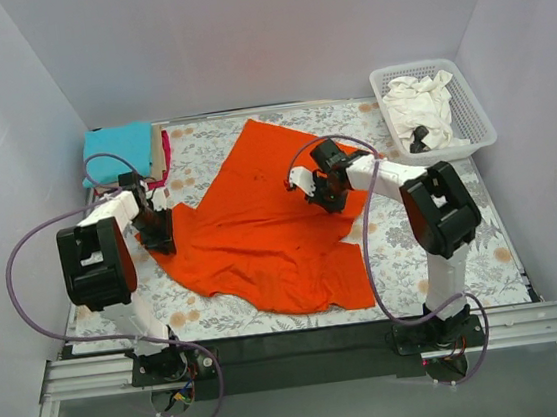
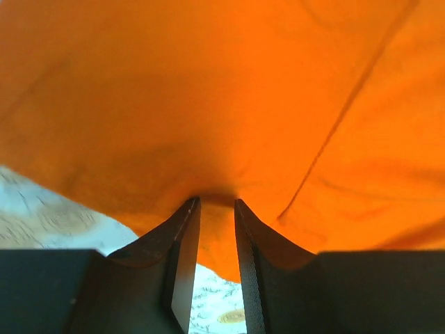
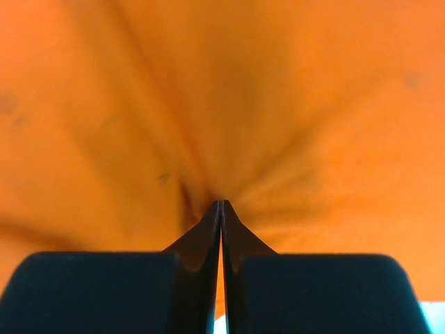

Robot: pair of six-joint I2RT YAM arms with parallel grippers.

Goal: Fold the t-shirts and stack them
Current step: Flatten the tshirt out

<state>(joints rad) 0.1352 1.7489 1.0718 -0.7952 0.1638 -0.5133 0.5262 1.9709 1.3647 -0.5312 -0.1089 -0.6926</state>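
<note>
The bright orange t-shirt (image 1: pixel 260 221) lies spread and rumpled across the middle of the table. My left gripper (image 1: pixel 158 237) is at its left edge. In the left wrist view the gripper (image 2: pixel 217 202) has its jaws narrowly apart, and the orange t-shirt (image 2: pixel 208 90) lies beneath the fingers (image 2: pixel 184 236). My right gripper (image 1: pixel 323 198) is over the shirt's right part. Its wrist view shows the gripper (image 3: pixel 221 203) shut on a pinch of the orange cloth (image 3: pixel 278 104), with wrinkles fanning out from the tips. A teal t-shirt (image 1: pixel 116 151) lies folded at the back left, a crimson one (image 1: pixel 159 170) showing beside it.
A white lattice basket (image 1: pixel 474 116) at the back right holds a crumpled white t-shirt (image 1: pixel 423 106). A grey floral cloth (image 1: pixel 413 243) covers the table. White walls enclose the left, back and right sides. Purple cables loop from both arms.
</note>
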